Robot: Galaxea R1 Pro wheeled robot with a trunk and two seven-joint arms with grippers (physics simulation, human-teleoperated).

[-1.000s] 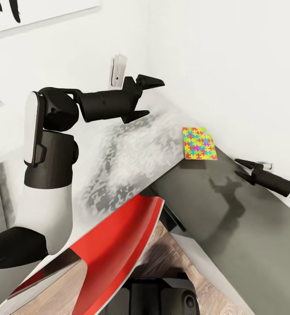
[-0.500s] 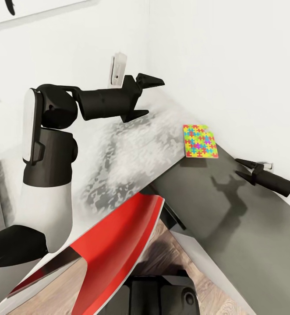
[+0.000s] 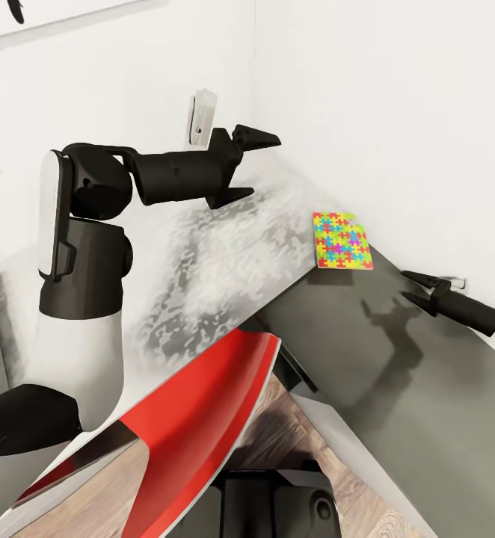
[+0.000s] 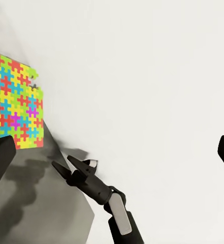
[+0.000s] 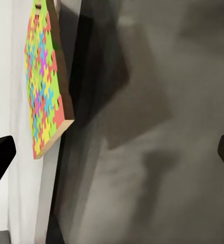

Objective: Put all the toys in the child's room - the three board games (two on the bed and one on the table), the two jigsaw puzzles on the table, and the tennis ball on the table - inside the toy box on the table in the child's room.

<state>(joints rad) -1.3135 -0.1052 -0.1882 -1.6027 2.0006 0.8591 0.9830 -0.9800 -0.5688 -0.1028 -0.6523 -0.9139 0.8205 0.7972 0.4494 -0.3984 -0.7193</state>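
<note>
The left pincer (image 3: 249, 164) hangs above the pale worktop (image 3: 225, 261) with its fingers spread wide and nothing between them. The right pincer (image 3: 414, 289) hovers over the lower dark grey side table (image 3: 397, 373), likewise parted and empty; its shadow falls on the dark surface beneath it. Between the two, nearer the right one, a jigsaw puzzle (image 3: 341, 241) lies flat at the worktop's edge by the white wall (image 3: 397, 112), where the pale top meets the dark one. In the right wrist view it (image 5: 43, 81) seems to overhang that edge slightly.
</note>
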